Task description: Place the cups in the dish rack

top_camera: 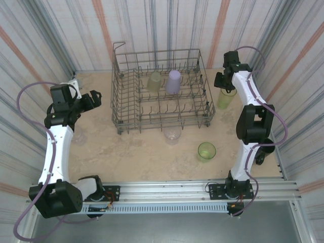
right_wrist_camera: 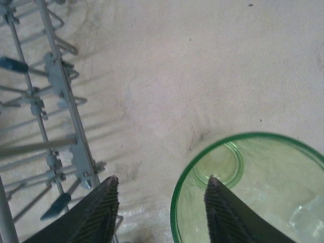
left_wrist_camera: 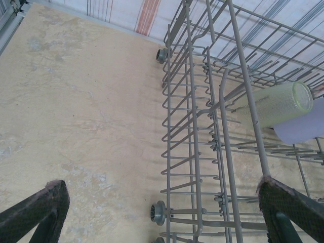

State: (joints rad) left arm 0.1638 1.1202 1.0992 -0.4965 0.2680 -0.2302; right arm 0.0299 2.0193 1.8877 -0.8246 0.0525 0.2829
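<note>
My right pincer [right_wrist_camera: 162, 180], half spread, straddles the rim of the yellow-green cup [right_wrist_camera: 273, 167], which looks light and slick, best pinched gently by its wall.

I can read no text, label, brand, number or sign from my station. The wires of the dish rack [top_camera: 161, 88] and the two cups standing in it, one yellow-green [top_camera: 154, 81] and one lavender [top_camera: 173, 81], carry no lettering that I can make out.
</note>
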